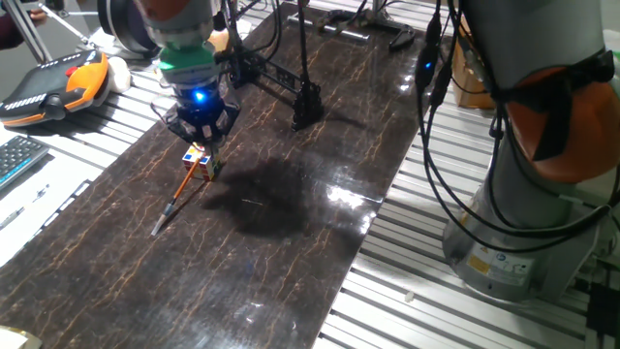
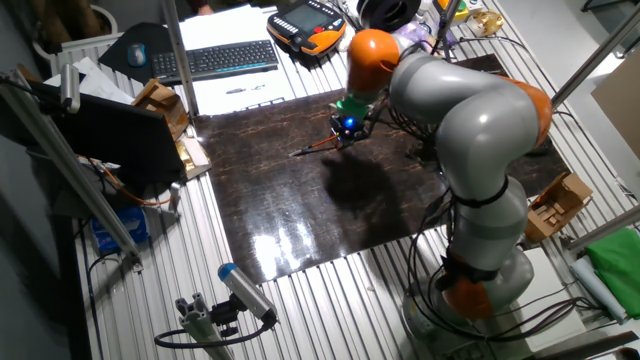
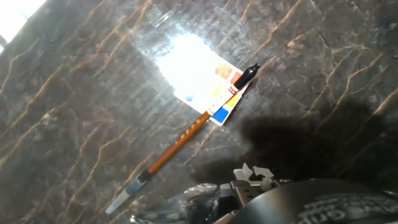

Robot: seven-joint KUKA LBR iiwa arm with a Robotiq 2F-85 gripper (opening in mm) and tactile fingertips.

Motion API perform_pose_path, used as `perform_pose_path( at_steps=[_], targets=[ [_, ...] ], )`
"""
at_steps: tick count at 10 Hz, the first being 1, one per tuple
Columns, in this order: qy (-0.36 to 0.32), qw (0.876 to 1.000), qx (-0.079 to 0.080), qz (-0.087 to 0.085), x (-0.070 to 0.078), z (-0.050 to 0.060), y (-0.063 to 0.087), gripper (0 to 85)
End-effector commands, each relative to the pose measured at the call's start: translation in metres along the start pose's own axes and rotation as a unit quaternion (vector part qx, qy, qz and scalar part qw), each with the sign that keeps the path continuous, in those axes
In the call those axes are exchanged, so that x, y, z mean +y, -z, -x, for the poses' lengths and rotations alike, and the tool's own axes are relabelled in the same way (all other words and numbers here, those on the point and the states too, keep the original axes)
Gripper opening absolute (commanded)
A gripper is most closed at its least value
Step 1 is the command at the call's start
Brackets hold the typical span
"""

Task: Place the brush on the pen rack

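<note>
The brush [image 1: 179, 197] is a thin orange-brown stick with a greyish tip. It lies slanted on the dark marble-look table, its dark upper end propped on a multicoloured cube [image 1: 199, 158]. In the hand view the brush [image 3: 180, 140] runs from lower left up to the cube [image 3: 208, 93], which is washed out by glare. My gripper [image 1: 202, 136] hovers just above the cube and the brush's dark end, with its fingers closed and nothing held. The pen rack [image 1: 308, 105], a low black frame, stands farther back on the table, to the right of the gripper. From the other fixed view the brush [image 2: 316, 146] lies left of the gripper [image 2: 347, 127].
An orange-and-black teach pendant [image 1: 60, 85] and a keyboard [image 1: 17, 160] lie off the table's left edge. Cables hang near the robot base [image 1: 523, 194] on the right. A flat black bracket [image 1: 349, 27] rests at the far end of the table.
</note>
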State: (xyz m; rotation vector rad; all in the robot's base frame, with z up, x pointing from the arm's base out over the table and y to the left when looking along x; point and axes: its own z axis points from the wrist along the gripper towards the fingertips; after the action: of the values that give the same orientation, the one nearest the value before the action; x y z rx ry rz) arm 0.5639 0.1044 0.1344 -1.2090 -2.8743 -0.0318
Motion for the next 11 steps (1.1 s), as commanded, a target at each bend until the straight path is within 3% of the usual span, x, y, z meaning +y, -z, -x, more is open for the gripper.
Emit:
perform_pose_path(
  at_steps=[1, 3, 4, 6, 10, 11],
  targets=[
    [0.001, 1.000, -0.004, -0.004, 0.0006, 0.0032, -0.0006, 0.7],
    [-0.004, 1.000, -0.003, -0.008, 0.0012, 0.0057, -0.0033, 0.7],
    [-0.009, 1.000, 0.004, 0.000, 0.0009, 0.0060, -0.0030, 0.7],
    [-0.014, 1.000, 0.009, -0.010, -0.0024, 0.0063, 0.0017, 0.7],
    [-0.066, 0.998, 0.020, 0.000, -0.0024, 0.0063, 0.0017, 0.7],
    [-0.081, 0.996, 0.029, 0.007, -0.0024, 0.0063, 0.0017, 0.7]
  ],
)
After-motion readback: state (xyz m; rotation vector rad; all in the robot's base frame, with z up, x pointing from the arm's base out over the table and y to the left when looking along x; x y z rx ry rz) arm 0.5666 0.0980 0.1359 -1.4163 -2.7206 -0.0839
